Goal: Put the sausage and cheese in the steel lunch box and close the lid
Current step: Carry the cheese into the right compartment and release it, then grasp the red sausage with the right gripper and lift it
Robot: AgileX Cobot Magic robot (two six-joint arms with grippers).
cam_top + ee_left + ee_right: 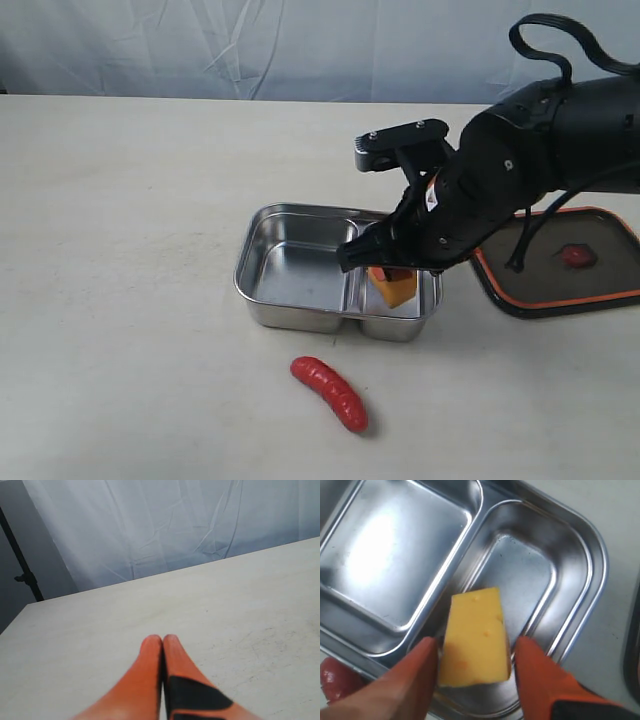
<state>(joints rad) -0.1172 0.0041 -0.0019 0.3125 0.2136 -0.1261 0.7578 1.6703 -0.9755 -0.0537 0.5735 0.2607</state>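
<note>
My right claw (476, 641) is open around the cheese (393, 287), one orange finger (415, 680) on each side of the wedge. The cheese is upright, low inside the smaller compartment of the steel lunch box (290, 215), the one on the right in the exterior view. I cannot tell whether the cheese touches the compartment floor.

The sausage (330, 392) lies on the desk (120, 300), just in front of the box and apart from it, angled across my view. The lid (600, 290) rests flat on the desk to the right of the box, partly behind my right arm, with its orange rim and small round valve (578, 256) showing.

My left claw (162, 639) is pressed together, its fingertips touching and nothing between them, above bare desk. It does not show in the exterior view.
</note>
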